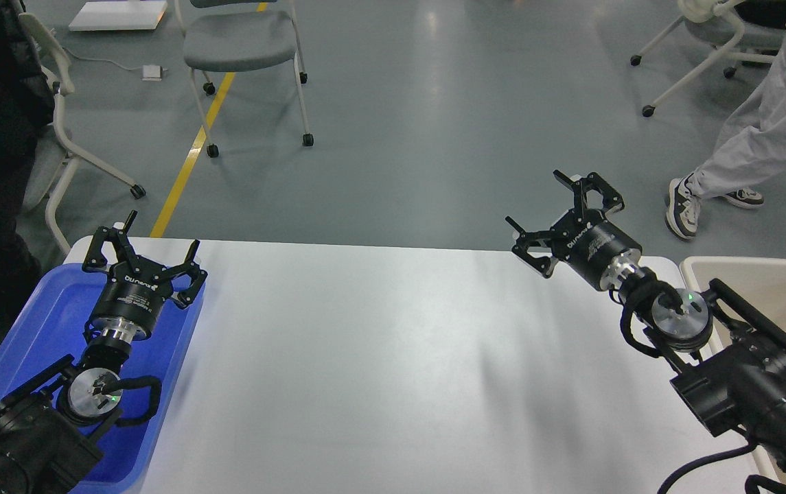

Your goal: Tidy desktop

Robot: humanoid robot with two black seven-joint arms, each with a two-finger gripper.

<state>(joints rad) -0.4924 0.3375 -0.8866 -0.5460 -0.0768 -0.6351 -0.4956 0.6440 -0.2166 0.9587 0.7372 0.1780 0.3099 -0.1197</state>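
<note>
The desktop [393, 370] is a large glossy white tabletop with rounded corners, and nothing loose shows on its bare surface. My left gripper [142, 250] is open and empty, held over the far end of the blue tray [29, 329] at the table's left edge. My right gripper [561, 219] is open and empty, held above the table's far right edge, with its arm reaching in from the lower right.
A beige bin [770, 288] stands at the table's right end, partly hidden by my right arm. Beyond the table are a grey chair [241, 48], a yellow floor line [193, 151], other chairs and a walking person [756, 137].
</note>
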